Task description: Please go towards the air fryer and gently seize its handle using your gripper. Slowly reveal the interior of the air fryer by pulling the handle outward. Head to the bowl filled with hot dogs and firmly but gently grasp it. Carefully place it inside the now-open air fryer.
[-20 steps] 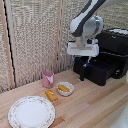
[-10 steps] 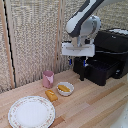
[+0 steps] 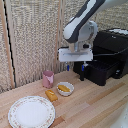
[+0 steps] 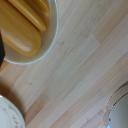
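Woven reed-like panels stand behind the scene, and a pale wooden tabletop (image 3: 95,100) carries everything I see. On the exterior view's right stands the black air fryer (image 3: 107,60); its drawer (image 3: 97,72) sticks out toward the middle of the tabletop, so it looks pulled open, but I cannot see inside it and I cannot make out the handle clearly.

My arm (image 3: 80,25) comes down from the upper right, and the pincer (image 3: 73,64) hangs in the air just beside the drawer, above the bowl and well apart from it. Its fingers stand open; nothing seems to be between them.

The white bowl (image 3: 65,89) sits on the tabletop near the middle, with a yellow-orange hot dog (image 3: 63,88) in it. In the wrist view the bowl (image 4: 47,45) shows two or three hot dogs (image 4: 20,30) lying side by side. One more yellow piece (image 3: 51,95) lies on the wood just beside the bowl. A pink cup (image 3: 48,78) stands behind them, and a large plate with a flowered rim (image 3: 31,112) lies closer to the exterior view's left.
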